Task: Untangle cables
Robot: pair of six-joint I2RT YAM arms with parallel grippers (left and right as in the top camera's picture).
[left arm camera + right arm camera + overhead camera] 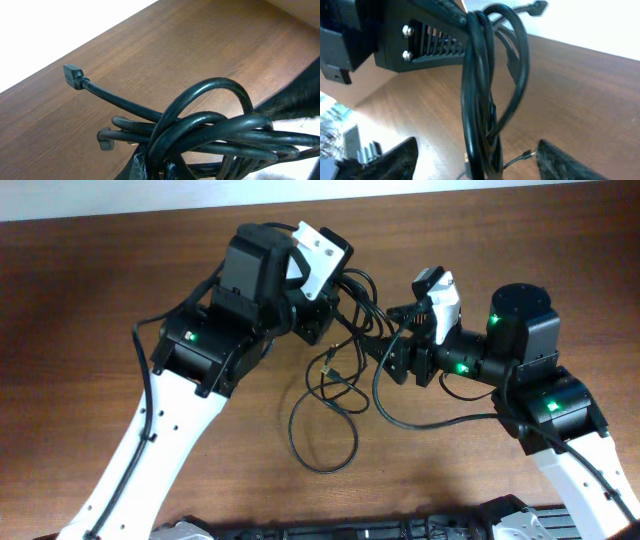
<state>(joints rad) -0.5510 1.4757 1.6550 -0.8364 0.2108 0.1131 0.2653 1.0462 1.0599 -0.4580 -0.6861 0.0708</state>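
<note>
Cables (210, 125), glossy black loops, pinched in left fingers (435, 45), right fingers (385, 160) spread wide, woodgrain table (175, 45)

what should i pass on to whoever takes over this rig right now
Left gripper: shut on the cables, holding the knotted bundle above the table.
Right gripper: open, fingers either side of the hanging bundle, not gripping.
Cables: loose loops trail onto the table; one plug end sticks out free.
Done: bundle picked up.
Left: nothing looks untangled; likely grip a strand with the right and pull loops apart.
</note>
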